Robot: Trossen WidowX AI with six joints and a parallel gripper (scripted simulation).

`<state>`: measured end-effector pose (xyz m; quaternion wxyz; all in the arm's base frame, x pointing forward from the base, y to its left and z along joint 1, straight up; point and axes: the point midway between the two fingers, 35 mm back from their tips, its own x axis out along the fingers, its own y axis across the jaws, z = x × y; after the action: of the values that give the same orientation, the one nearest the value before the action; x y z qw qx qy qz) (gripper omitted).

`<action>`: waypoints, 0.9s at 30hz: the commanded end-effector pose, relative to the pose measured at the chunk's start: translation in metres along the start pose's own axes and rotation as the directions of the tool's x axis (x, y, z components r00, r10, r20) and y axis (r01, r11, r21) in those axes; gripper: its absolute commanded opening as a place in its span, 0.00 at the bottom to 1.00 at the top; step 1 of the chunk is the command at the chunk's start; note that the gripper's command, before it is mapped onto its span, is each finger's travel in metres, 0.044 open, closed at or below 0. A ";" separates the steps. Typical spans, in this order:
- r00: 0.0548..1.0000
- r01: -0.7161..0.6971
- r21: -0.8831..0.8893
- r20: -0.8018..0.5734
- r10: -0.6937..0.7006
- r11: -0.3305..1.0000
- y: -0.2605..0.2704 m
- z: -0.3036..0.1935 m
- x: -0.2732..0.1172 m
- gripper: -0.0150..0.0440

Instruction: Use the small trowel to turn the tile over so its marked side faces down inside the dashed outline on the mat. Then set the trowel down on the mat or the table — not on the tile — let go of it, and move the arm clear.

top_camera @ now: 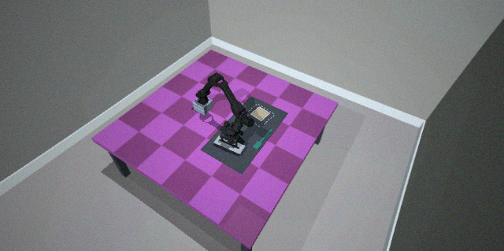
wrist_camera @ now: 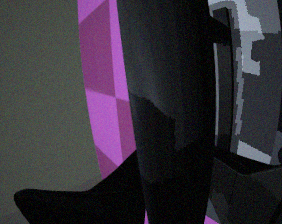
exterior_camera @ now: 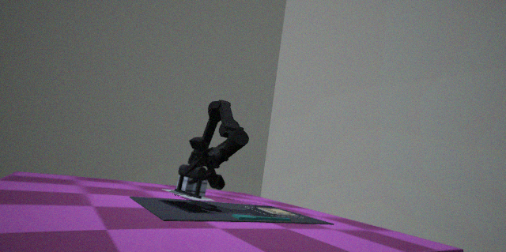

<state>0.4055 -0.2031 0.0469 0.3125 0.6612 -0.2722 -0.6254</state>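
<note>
"Holding what, exactly, is your gripper (top_camera: 230, 141) (exterior_camera: 190, 193) (wrist_camera: 168, 147) now?"

"It is closed on a pale flat tool (top_camera: 238, 149) (exterior_camera: 174, 192) (wrist_camera: 259, 95), which I judge to be the trowel. You carry it above the mat (top_camera: 236, 164) (exterior_camera: 166, 214), with the broad plate under the fingers. Such a grip from above probably lets you keep the plate level when you lower it."

"And where do I have the tile (top_camera: 260, 113) (exterior_camera: 275, 211)?"

"It lies flat within the dashed outline (top_camera: 273, 116), at the other end of the mat, well apart from your tool. That place is the correct one. Which side is up, you cannot tell from here, so please verify this before you let go."

"What about the teal tool (top_camera: 257, 145) (exterior_camera: 257, 217)?"

"It rests on the mat, near the long edge, and nothing grips it. If you put your tool down, choose a place away from it, because the plate could land on it and stay tilted."

"So what should I do next?"

"If the marked side is already down, you should lower the plate flat, open the fingers evenly, and then lift straight up, so the tool is not dragged."
</note>
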 end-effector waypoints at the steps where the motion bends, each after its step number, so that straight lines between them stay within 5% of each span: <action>1: 0.999 -0.043 0.057 0.036 0.041 0.997 0.011 -0.002 0.005 0.25; 27: 0.999 -0.038 0.062 0.041 0.035 0.997 -0.006 -0.005 0.022 0.25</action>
<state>0.4086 -0.2134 0.0288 0.2981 0.6509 -0.3022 -0.6294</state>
